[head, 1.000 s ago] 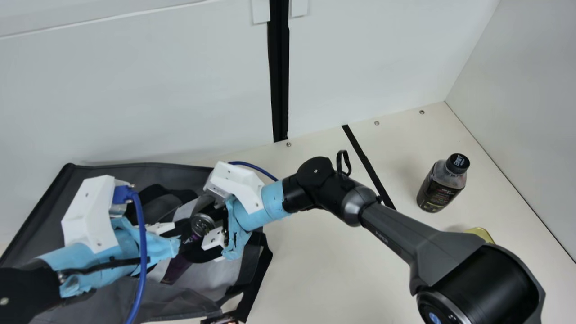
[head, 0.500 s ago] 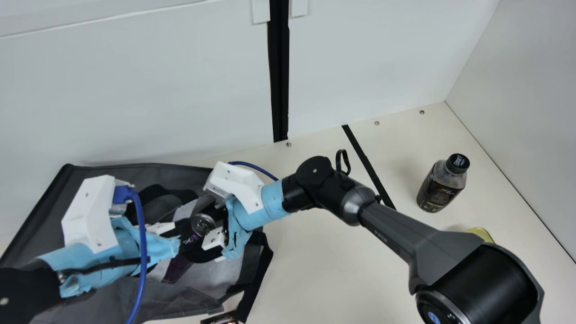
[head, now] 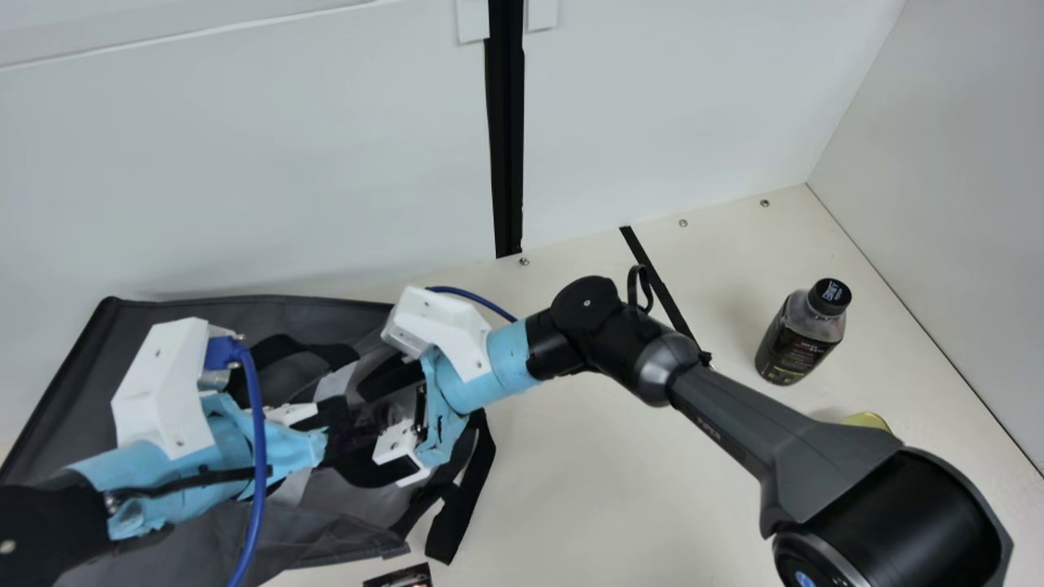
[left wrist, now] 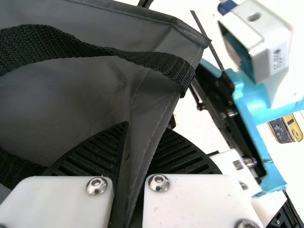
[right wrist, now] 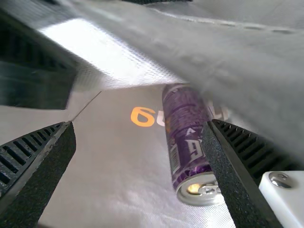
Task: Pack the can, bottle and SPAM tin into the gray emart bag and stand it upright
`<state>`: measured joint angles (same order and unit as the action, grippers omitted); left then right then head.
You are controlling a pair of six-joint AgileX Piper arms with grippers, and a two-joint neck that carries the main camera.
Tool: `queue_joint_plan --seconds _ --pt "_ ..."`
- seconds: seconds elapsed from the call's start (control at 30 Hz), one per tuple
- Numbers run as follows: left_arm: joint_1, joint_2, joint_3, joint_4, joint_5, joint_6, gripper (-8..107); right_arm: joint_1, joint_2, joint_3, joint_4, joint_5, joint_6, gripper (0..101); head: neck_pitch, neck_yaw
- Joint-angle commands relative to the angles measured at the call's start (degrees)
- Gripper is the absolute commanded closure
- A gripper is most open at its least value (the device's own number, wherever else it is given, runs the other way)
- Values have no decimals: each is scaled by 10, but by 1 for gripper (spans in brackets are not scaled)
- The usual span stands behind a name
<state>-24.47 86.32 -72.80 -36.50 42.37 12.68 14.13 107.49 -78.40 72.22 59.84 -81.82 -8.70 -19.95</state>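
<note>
The gray emart bag (head: 236,318) lies on its side at the main view's left. My left gripper (head: 292,413) is at its mouth; in the left wrist view this gripper (left wrist: 145,142) is shut on the bag's edge (left wrist: 149,114). My right gripper (head: 371,424) reaches into the bag's mouth; in the right wrist view this gripper (right wrist: 140,126) stands open, the purple can (right wrist: 187,137) lying on the bag's lining near one finger. The dark bottle (head: 799,334) stands at the right. Behind my right arm the yellow-rimmed tin (head: 868,421) is partly hidden.
Black bag straps (head: 463,497) trail onto the table (head: 571,481) at the bag's right. A small dark object (head: 400,577) lies at the main view's bottom edge. Walls (head: 285,163) stand behind and at the right.
My right gripper has shifted slightly right, its fingers spread wider, away from the can that showed between them. The bag's mouth has sagged and its strap has dropped. My left arm has kept still.
</note>
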Motion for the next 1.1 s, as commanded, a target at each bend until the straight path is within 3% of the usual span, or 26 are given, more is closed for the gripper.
queue_joint_plan --seconds 0.0,0.47,1.07 --pt "0 0 0 0 0 0 107 -4 -5 0 -5 6 1 6 -13 0" --pt "0 0 0 0 0 0 107 -48 -71 17 -37 44 23 6 -13 0" --pt "0 0 0 0 0 0 107 -92 -200 88 -71 13 85 6 -13 0"
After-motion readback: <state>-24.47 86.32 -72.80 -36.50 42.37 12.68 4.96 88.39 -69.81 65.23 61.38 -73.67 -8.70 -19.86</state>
